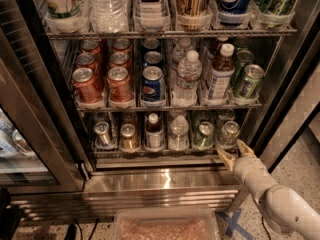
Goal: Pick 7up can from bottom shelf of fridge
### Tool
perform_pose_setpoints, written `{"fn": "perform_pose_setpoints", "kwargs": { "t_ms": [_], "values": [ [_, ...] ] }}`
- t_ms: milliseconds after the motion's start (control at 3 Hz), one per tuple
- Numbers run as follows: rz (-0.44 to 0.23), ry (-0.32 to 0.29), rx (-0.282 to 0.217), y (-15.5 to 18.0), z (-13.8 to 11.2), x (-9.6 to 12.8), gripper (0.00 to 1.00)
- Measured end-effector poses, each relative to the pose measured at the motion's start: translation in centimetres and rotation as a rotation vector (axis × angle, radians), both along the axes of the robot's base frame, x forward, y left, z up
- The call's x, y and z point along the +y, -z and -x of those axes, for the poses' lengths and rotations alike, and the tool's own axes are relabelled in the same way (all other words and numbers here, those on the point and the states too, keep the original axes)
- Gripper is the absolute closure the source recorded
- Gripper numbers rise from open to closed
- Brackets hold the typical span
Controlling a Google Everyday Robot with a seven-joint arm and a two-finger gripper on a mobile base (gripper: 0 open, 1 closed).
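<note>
The fridge (pixel 160 181) stands open with a dark interior. Its bottom shelf (pixel 165 153) holds a row of drinks. Two green 7up cans with silver tops stand at its right end, one (pixel 230 132) at the far right and one (pixel 204 134) beside it. My gripper (pixel 235 152) is open, with tan fingers (pixel 223 157) spread. It hovers just in front of and slightly below the far-right 7up can, at the shelf's front edge, and holds nothing. The white arm reaches in from the lower right.
The middle shelf holds red cans (pixel 87 84), blue Pepsi cans (pixel 152 82), water bottles (pixel 186 79) and more green cans (pixel 248 81). The fridge door (pixel 30 134) hangs open at left. A clear plastic bin (pixel 165 226) sits on the floor below.
</note>
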State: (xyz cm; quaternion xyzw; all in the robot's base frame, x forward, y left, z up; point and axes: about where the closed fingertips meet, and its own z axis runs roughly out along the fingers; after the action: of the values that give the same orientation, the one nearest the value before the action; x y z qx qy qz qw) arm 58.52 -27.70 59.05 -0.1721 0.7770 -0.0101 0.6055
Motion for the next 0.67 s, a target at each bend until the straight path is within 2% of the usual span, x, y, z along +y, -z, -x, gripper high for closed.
{"fn": "perform_pose_setpoints", "kwargs": {
  "t_ms": [667],
  "values": [
    [-0.019,0.06,-0.064,-0.17,-1.63,-1.04,0.3]
  ]
}}
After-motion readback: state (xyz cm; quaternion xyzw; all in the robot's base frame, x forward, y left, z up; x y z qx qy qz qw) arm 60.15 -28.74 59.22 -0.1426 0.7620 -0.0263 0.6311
